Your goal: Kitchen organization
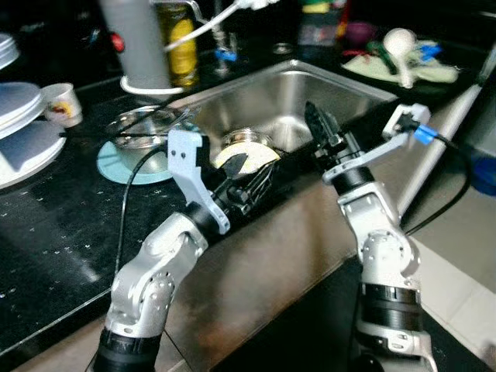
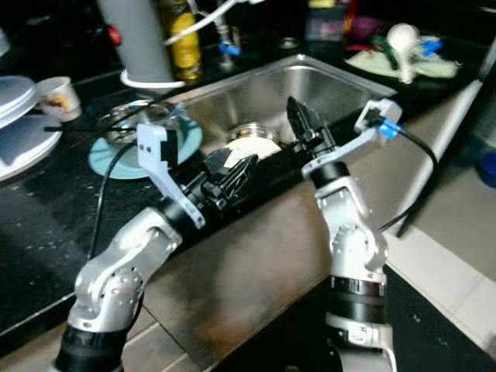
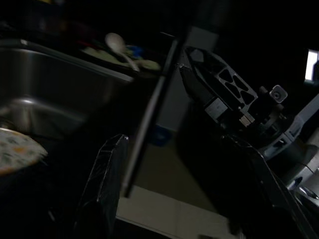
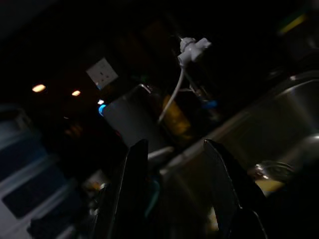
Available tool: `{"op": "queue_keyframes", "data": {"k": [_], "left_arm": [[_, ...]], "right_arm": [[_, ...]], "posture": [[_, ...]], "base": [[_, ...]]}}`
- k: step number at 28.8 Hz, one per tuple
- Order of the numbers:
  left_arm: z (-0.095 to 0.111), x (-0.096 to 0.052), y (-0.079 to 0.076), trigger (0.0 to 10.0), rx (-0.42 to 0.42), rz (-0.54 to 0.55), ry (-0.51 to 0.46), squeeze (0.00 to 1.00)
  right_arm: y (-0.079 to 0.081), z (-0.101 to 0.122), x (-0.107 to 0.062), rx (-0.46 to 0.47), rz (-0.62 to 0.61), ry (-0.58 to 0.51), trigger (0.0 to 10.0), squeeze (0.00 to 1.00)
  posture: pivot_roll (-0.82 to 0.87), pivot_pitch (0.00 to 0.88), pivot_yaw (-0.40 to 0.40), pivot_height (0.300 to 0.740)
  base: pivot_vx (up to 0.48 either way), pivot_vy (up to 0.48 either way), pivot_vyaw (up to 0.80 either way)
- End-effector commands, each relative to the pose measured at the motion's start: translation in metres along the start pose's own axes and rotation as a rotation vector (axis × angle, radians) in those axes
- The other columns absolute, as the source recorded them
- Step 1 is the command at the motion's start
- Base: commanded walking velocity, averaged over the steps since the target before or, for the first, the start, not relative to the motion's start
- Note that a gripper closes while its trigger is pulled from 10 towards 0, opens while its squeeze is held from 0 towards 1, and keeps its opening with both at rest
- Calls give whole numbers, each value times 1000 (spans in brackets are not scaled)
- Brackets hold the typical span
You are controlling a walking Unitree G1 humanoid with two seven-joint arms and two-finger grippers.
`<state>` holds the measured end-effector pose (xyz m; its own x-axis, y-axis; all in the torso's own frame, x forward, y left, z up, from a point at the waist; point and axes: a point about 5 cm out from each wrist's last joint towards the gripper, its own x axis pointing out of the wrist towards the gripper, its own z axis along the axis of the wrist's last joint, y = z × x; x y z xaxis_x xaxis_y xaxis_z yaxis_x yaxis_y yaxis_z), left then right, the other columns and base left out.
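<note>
Steel sink (image 1: 341,97) holds, seemingly, a plate (image 1: 246,153).

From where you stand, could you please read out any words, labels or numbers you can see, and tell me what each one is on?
No text can be read in these pictures.
Yellow bottle behind the sink: its label is too blurred to read.
Paper cup on the counter: it has a printed pattern, too small to make out.
Plate in the sink: a pattern, no letters visible.

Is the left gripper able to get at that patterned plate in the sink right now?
Probably yes. The left gripper, open, hangs over the near rim of the sink, and the patterned plate lies just beyond it with nothing between.
</note>
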<state>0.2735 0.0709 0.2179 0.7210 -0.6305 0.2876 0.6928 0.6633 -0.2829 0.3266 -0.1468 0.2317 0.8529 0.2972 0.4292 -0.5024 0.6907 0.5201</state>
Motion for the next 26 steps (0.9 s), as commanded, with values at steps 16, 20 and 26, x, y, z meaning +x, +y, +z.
{"op": "queue_keyframes", "data": {"k": [16, 20, 26], "left_arm": [[-21, -14, 4, 10000, 10, 33, 81, 0], [-30, -21, 0, 10000, 56, 21, 123, 0], [-44, -39, -6, 10000, 82, 56, 181, 0]], "right_arm": [[-7, -49, -41, -98, 19, 279, 10000, 0], [-6, -67, -60, -181, 40, 414, 10000, 0], [-9, -86, -86, -403, 66, 594, 10000, 0]], "posture": [[-17, 0, -19, 740], [-18, 0, -21, 740], [-24, 0, -17, 740]], "base": [[-239, 0, 0], [0, 0, 0], [0, 0, 0]]}}
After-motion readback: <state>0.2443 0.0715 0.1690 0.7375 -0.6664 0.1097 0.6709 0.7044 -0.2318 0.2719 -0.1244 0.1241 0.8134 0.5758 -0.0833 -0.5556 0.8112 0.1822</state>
